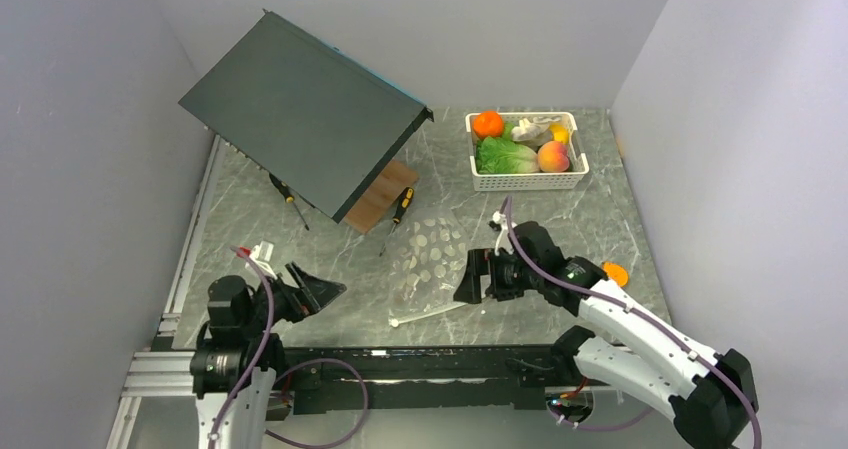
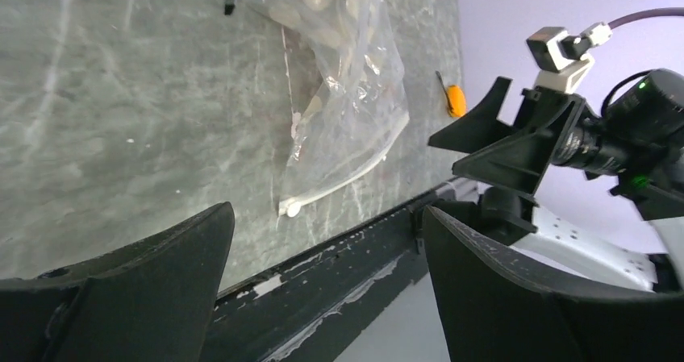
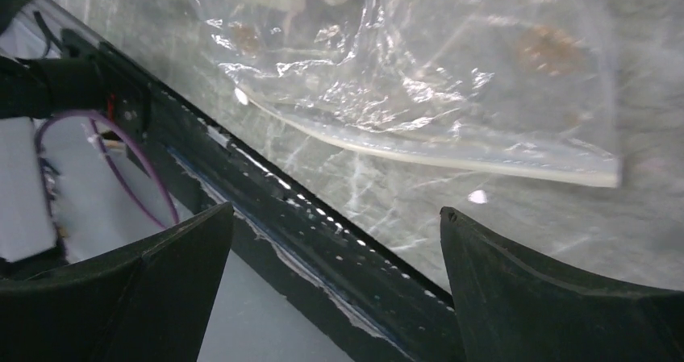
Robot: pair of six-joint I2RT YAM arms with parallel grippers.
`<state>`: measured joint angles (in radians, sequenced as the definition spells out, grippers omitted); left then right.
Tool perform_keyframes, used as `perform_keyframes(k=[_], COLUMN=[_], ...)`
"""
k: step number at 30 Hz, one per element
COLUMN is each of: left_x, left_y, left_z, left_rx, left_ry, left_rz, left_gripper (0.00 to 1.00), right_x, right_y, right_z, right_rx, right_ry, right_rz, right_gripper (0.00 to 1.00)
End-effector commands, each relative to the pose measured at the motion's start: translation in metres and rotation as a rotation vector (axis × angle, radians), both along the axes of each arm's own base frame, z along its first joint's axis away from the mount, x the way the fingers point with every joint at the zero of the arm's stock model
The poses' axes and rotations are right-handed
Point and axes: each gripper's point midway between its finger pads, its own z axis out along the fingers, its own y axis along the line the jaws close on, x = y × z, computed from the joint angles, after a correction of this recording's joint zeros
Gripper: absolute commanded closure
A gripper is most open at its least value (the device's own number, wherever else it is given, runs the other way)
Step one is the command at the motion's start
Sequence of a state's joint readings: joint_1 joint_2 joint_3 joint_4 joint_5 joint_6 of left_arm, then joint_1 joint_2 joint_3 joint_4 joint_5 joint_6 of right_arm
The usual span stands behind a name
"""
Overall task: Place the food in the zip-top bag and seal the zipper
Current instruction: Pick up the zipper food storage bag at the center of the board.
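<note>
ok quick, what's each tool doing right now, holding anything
Left tool: open, holding nothing.
Right tool: open, holding nothing.

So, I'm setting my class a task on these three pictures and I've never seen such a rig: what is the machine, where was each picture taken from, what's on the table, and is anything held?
It is two robot arms bolted at the table's near edge. The wide picture looks down from above and behind them; the other two come from a camera on each wrist, its own dark fingers at the bottom. The left end effector and right end effector are both open and hold nothing. Between them lies a clear dotted zip-top bag, its white zipper nearest the arms. At the back, a white basket holds the toy food. Further left, two screwdrivers lie by a dark board.
</note>
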<state>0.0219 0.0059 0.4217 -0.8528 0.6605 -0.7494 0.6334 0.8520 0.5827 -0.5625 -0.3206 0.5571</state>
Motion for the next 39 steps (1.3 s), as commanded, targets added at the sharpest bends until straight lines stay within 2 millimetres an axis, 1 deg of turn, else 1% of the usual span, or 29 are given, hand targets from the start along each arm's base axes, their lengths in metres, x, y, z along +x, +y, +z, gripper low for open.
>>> perform_keyframes(k=[1,3,5,6,7,8,9,10,12,15,17,18,21,22,24,25,28,31,33,35,36,39], left_x=[0.002,0.006,0.009,0.010,0.009,0.009,0.008,0.005,0.004,-0.006,-0.012,-0.016,-0.021,-0.022,-0.021,-0.017,0.005,0.035,0.047,0.055,0.056,0.057], left_y=[-0.021,-0.021,-0.019,-0.018,-0.018,-0.017,-0.017,-0.016,-0.012,-0.006,-0.002,-0.002,-0.004,-0.005,-0.006,-0.007,-0.009,-0.005,-0.007,-0.019,-0.027,-0.068], left_z=[0.020,0.013,0.013,0.015,0.017,0.019,0.020,0.028,0.038,0.065,0.085,0.097,0.132,0.142,0.164,0.173,0.187,0.193,0.198,0.205,0.209,0.214], left_rx=[-0.160,-0.158,-0.138,-0.131,-0.119,-0.103,-0.082,-0.062,-0.030,0.024,0.054,0.065,0.122,0.150,0.201,0.222,0.246,0.309,0.338,0.357,0.373,0.431], left_ry=[-0.155,-0.149,-0.159,-0.166,-0.167,-0.163,-0.158,-0.176,-0.172,-0.240,-0.298,-0.343,-0.485,-0.535,-0.642,-0.690,-0.725,-0.743,-0.752,-0.764,-0.779,-0.809], left_rz=[-0.120,-0.119,-0.104,-0.104,-0.109,-0.113,-0.118,-0.120,-0.103,-0.070,-0.052,-0.056,-0.099,-0.116,-0.155,-0.174,-0.211,-0.203,-0.215,-0.244,-0.258,-0.335], left_gripper=[0.08,0.08,0.06,0.03,0.01,0.01,0.01,0.02,0.03,0.05,0.05,0.05,0.05,0.06,0.10,0.12,0.14,0.12,0.11,0.10,0.09,0.07], right_x=[-0.011,-0.011,-0.012,-0.008,-0.004,0.002,0.007,0.010,0.019,0.027,0.029,0.030,0.031,0.032,0.032,0.031,0.034,0.033,0.032,0.032,0.033,0.036], right_y=[0.021,0.023,0.024,0.027,0.030,0.031,0.033,0.035,0.035,0.038,0.035,0.035,0.034,0.032,0.032,0.033,0.035,0.034,0.034,0.036,0.038,0.042], right_z=[-0.005,-0.023,-0.037,-0.038,-0.037,-0.035,-0.032,-0.032,-0.030,-0.025,-0.027,-0.026,-0.027,-0.029,-0.032,-0.032,-0.031,-0.039,-0.044,-0.047,-0.046,-0.044], right_rx=[0.103,0.123,0.160,0.198,0.240,0.269,0.298,0.324,0.371,0.430,0.441,0.462,0.523,0.536,0.558,0.568,0.562,0.551,0.564,0.571,0.572,0.576], right_ry=[0.077,0.130,0.182,0.181,0.176,0.166,0.160,0.162,0.146,0.144,0.154,0.159,0.176,0.192,0.214,0.219,0.214,0.234,0.253,0.268,0.268,0.264], right_rz=[-0.084,-0.214,-0.342,-0.386,-0.415,-0.448,-0.475,-0.494,-0.541,-0.584,-0.619,-0.632,-0.667,-0.690,-0.710,-0.708,-0.709,-0.719,-0.732,-0.735,-0.729,-0.720], right_gripper=[0.00,0.00,0.00,0.01,0.04,0.05,0.05,0.05,0.07,0.12,0.15,0.20,0.44,0.48,0.49,0.48,0.43,0.41,0.42,0.43,0.43,0.44])
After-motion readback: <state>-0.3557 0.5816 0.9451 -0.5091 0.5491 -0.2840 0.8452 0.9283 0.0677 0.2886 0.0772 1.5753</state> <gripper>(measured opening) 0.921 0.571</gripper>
